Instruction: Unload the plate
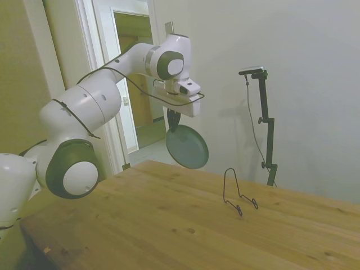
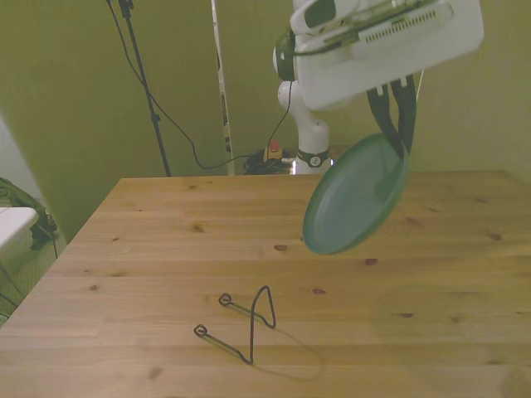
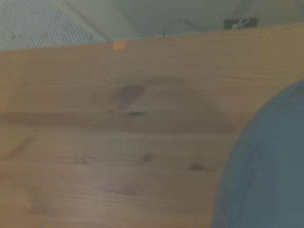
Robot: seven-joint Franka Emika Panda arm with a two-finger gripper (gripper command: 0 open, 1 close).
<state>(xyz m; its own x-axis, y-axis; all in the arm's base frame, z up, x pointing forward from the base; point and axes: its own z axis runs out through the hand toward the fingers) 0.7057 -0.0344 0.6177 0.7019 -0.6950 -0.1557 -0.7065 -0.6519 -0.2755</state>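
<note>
The grey-green plate (image 1: pixel 188 147) (image 2: pixel 355 196) hangs in the air, tilted on edge, well above the wooden table (image 1: pixel 169 225). My gripper (image 1: pixel 173 121) (image 2: pixel 396 116) is shut on the plate's upper rim with its dark fingers. The thin black wire stand (image 1: pixel 236 194) (image 2: pixel 245 319) sits bare on the table, away from the plate; in the front view the plate is up and toward the front view's right of the stand. A blurred part of the plate (image 3: pixel 266 166) also fills one corner of the wrist view, over the table (image 3: pixel 118 142).
A doorway (image 1: pixel 132 84) opens behind the arm in the side view. In the front view a white object (image 2: pixel 12 224) stands off the table at the front view's left edge. A small orange mark (image 3: pixel 119 45) sits near the table's edge in the wrist view.
</note>
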